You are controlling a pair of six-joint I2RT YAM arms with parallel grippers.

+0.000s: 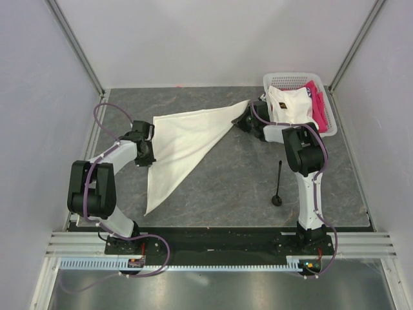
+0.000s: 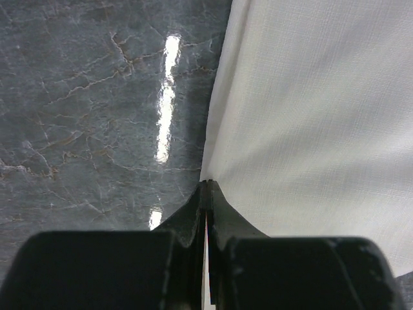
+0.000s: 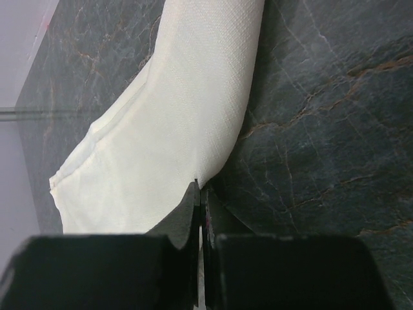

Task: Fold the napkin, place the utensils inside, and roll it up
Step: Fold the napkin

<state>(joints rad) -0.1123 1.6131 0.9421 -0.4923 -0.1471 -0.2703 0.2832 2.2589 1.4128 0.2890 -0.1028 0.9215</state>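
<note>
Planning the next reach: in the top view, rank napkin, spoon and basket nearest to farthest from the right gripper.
1. The napkin, its corner pinched in the right gripper.
2. The basket, just right, far corner.
3. The spoon, on the near side.

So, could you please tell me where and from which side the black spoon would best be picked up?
Probably grip the spoon at the middle of its thin handle, coming straight down and closing across it. It lies flat on the table, handle pointing away from the arms, bowl nearest them. The right tool is closer, but it is shut on the napkin.
</note>
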